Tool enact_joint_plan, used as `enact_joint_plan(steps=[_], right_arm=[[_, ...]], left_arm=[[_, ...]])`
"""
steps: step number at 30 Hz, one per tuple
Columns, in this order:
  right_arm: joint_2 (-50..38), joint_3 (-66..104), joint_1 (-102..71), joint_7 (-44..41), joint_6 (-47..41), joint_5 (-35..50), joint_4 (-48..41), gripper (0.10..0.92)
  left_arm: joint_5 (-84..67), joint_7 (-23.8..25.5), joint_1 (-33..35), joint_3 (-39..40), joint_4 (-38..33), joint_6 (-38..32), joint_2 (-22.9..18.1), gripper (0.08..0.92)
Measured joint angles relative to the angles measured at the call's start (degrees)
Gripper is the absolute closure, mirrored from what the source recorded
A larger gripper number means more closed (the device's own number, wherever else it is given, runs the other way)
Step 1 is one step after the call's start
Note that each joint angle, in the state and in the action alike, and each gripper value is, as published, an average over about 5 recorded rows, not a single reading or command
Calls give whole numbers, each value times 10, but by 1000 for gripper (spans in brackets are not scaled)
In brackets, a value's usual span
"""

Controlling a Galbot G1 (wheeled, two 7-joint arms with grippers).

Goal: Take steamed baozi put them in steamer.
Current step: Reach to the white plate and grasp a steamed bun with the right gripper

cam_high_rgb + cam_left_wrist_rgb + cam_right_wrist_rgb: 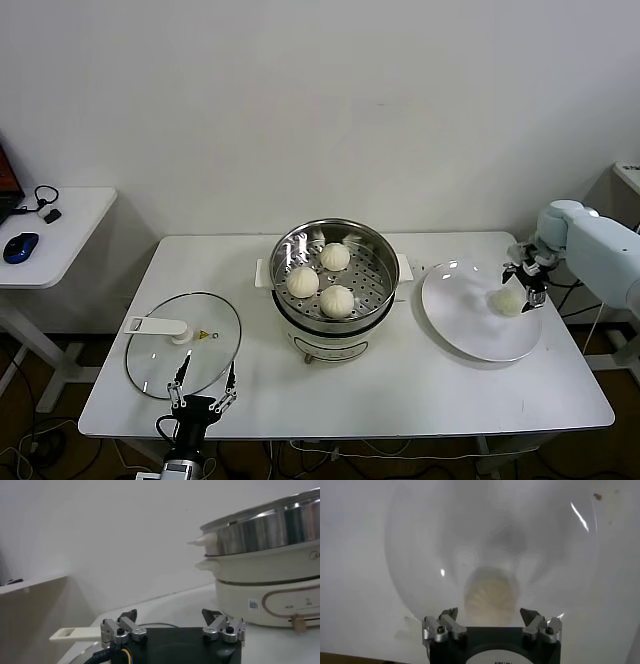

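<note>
- Right pincer (526, 288) hovered spread around the last baozi (507, 301) on the plate (460, 315).
- Left pincer (203, 389) waited spread above the lid (160, 360).
- White table (420, 385) against a white wall; three baozi (303, 282) sat in the steamer (375, 262).

Open bench between plate and steamer; steamer wall is the barrier

Bare bench (420, 375) lies between the white plate (470, 325) and the steamer (335, 285), whose steel wall stands above it. Three baozi (336, 300) fill the tray's near and middle part; the far right stays free. The glass lid (185, 345) occupies the left front.
</note>
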Motion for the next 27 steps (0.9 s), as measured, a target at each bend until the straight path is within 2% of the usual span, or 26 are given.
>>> enact_joint_plan(steps=[10, 13, 19, 27], right_arm=[[14, 44, -31, 12, 12, -33, -30, 208], [17, 52, -35, 14, 15, -39, -34, 256], [16, 60, -36, 15, 17, -47, -34, 411], [4, 46, -21, 13, 9, -38, -13, 452]], left_arm=[[3, -1, 0, -1, 1, -3, 0, 177], [4, -1, 0, -1, 1, -4, 0, 177], [5, -1, 1, 0, -1, -5, 0, 177], [7, -2, 3, 1, -5, -5, 0, 177]])
